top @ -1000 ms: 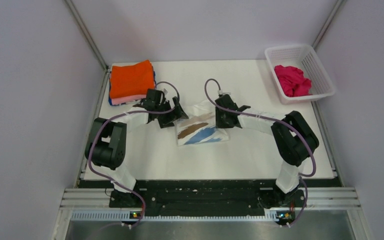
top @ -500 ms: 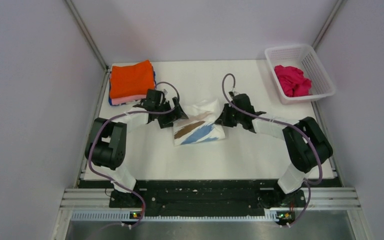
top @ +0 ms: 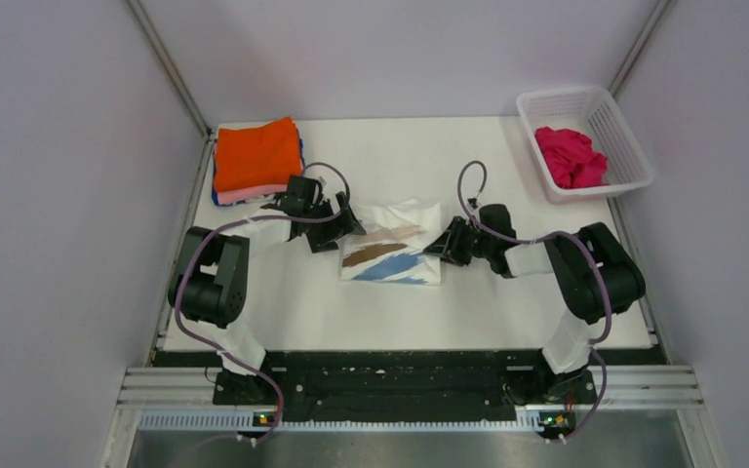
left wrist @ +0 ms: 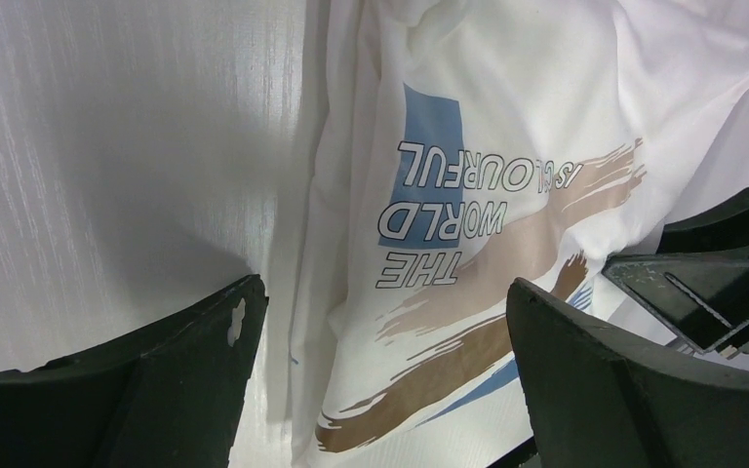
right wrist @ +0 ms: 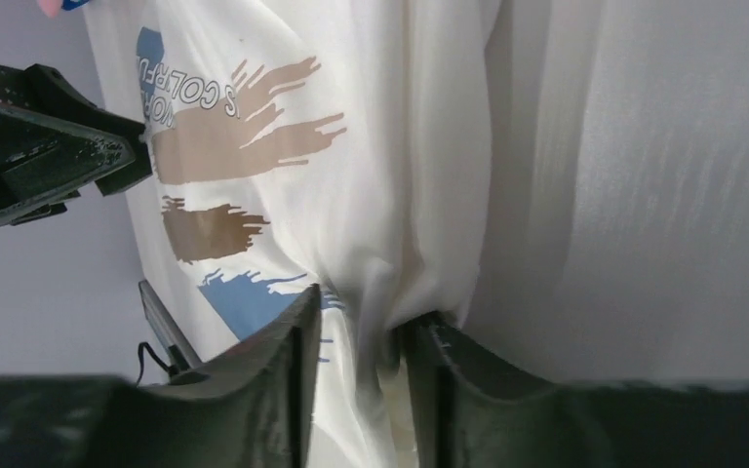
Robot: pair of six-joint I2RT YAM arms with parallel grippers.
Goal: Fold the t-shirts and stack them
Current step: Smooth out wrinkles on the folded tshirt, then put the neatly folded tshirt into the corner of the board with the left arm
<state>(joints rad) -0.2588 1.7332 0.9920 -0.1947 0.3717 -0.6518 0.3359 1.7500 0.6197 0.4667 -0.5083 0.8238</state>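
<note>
The white t-shirt with blue, brown and tan brush-stroke print (top: 390,255) lies folded at mid-table. It also shows in the left wrist view (left wrist: 468,195) and the right wrist view (right wrist: 254,146). My left gripper (top: 336,226) is open at the shirt's left edge, its jaws wide apart over the cloth (left wrist: 385,292). My right gripper (top: 446,244) is low at the shirt's right edge, shut on a bunched fold of the white cloth (right wrist: 356,312). A folded stack with an orange shirt (top: 256,156) on top, and pink (top: 254,193) and blue beneath, sits at the back left.
A white lattice basket (top: 585,102) at the back right holds a crumpled magenta shirt (top: 571,156). Grey walls close in the table on the left, back and right. The right gripper's tip shows in the left wrist view (left wrist: 722,283).
My right gripper has turned but stayed at the shirt's right edge, holding the cloth. The shirt now lies flatter and wider. The left arm barely moved.
</note>
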